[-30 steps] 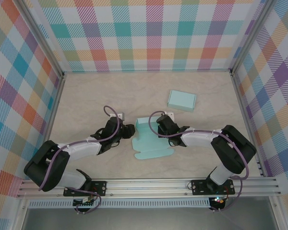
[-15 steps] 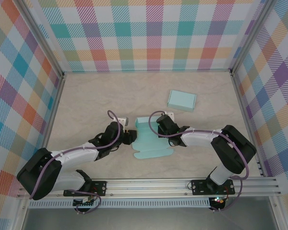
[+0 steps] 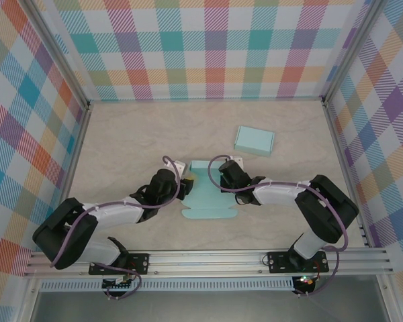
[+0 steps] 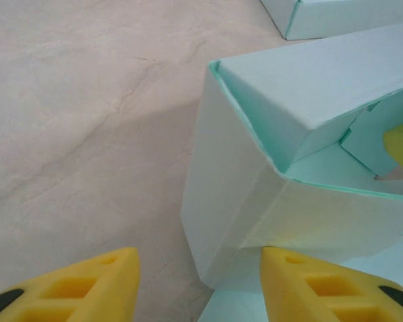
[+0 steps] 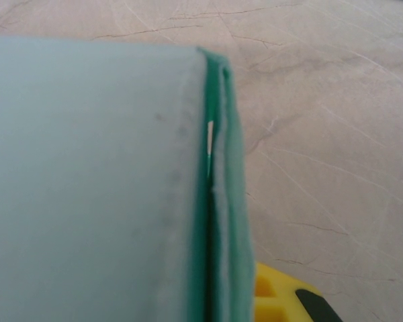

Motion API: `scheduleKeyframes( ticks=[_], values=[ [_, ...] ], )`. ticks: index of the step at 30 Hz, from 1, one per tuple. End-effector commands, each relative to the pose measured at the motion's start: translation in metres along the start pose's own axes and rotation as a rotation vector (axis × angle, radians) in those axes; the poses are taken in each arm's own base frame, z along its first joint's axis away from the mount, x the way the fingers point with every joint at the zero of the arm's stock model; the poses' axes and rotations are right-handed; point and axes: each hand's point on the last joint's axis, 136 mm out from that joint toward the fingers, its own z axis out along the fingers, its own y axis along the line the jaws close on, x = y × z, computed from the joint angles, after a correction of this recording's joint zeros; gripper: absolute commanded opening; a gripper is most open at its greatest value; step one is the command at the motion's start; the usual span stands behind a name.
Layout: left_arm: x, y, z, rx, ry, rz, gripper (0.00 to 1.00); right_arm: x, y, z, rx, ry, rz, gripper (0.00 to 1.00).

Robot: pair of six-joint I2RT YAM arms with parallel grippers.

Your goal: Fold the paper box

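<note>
Paper box (image 3: 208, 196) lies near table (image 3: 134, 134) centre, just ahead of both arms, part-formed: flat teal panel toward the arms, raised walls at its far end. Left gripper (image 3: 183, 186) sits at the box's left far corner. In the left wrist view its 2 yellow fingers (image 4: 87, 285) stand spread apart, straddling that upright corner of the paper box (image 4: 255, 134). The right-hand finger is just beside the wall and the left-hand one is well apart from it, over bare table, so nothing is clamped. Inside the corner a folded-in flap leans against the wall. Right gripper (image 3: 223, 176) is at the far right of the box, jaws closed down. In the right wrist view a wall of the paper box (image 5: 87, 188) stands close to the lens, 2 layers folded together with a darker green edge, and 1 yellow finger (image 5: 275, 298) shows behind its lower end. It is likely pinching that doubled wall, though the contact itself is hidden by the paper. Marbled table (image 5: 322, 100) runs beyond. Second box (image 3: 254, 140), same teal, already closed up, lies farther back and to the right, well apart from both grippers; its corner shows in the left wrist view (image 4: 342, 13). Plaid walls (image 3: 208, 47) enclose 3 sides and an aluminium rail (image 3: 208, 258) runs along the near edge. Purple cables (image 3: 154, 157) loop above each wrist, clear of the box.
</note>
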Motion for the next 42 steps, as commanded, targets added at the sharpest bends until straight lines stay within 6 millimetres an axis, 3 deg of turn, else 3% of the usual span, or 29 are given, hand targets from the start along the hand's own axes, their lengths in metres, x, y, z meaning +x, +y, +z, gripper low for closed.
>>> scheduleKeyframes(
  ticks=[1,10,19,23,29,31,35,42],
  values=[
    [-0.034,-0.005,0.006,-0.015,-0.116,0.051,0.48,0.004,0.012,0.002,-0.037,0.015,-0.015,0.00],
    [-0.046,0.013,0.014,-0.218,-0.182,0.103,0.23,0.012,0.014,0.000,-0.035,0.022,-0.037,0.00],
    [-0.052,0.009,0.028,-0.278,-0.215,0.141,0.21,0.018,0.020,0.001,-0.044,0.032,-0.048,0.00],
    [-0.057,0.005,0.030,-0.268,-0.215,0.209,0.31,0.019,0.019,-0.002,-0.047,0.029,-0.057,0.00],
    [-0.060,0.020,0.029,-0.301,-0.196,0.207,0.36,0.018,0.017,-0.007,-0.057,0.015,-0.067,0.00],
    [-0.060,0.025,0.030,-0.311,-0.187,0.208,0.32,0.017,0.018,-0.009,-0.061,0.011,-0.067,0.00],
    [-0.058,0.027,0.031,-0.319,-0.177,0.216,0.15,0.016,0.018,-0.011,-0.063,0.009,-0.064,0.00],
    [-0.044,0.035,0.029,-0.357,-0.127,0.198,0.16,0.016,0.016,-0.011,-0.046,0.021,-0.046,0.00]
  ],
)
